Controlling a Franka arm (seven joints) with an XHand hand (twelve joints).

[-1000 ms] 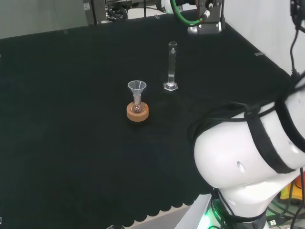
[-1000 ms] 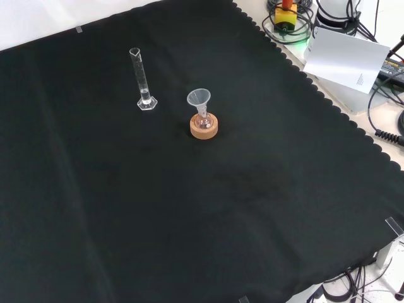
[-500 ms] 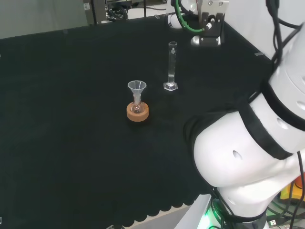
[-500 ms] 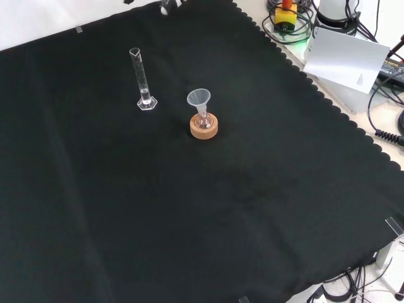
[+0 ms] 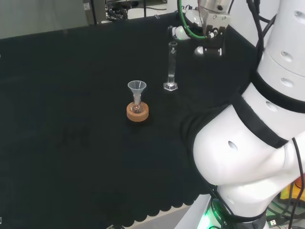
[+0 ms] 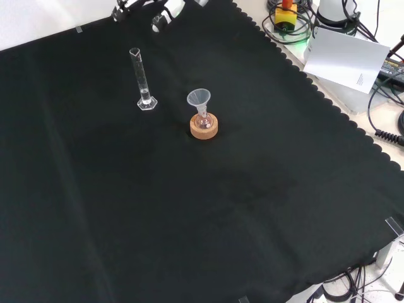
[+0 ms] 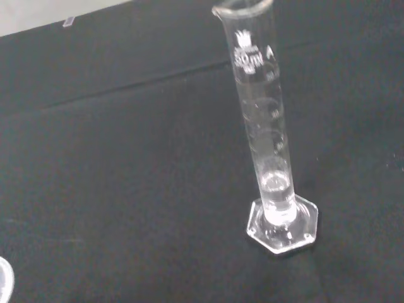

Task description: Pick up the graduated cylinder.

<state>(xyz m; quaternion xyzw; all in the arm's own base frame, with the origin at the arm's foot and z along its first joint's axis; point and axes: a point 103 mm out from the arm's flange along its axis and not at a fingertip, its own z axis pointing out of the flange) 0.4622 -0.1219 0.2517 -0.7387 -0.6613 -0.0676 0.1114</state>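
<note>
While hand (image 6: 165, 11) hangs at far tabletop (image 6: 208, 214) edge in front view, graduated cylinder (image 6: 142, 81) stands upright on hexagonal foot, untouched, near and below hand. Fingers (image 6: 159, 20): tips visible, apart from cylinder; spread or curled, cannot tell. Funnel (image 6: 199, 104) sits in small flask on cork ring (image 6: 204, 128), right of cylinder, apart from it. Head view: hand (image 5: 209, 28) just right of cylinder top.
</note>
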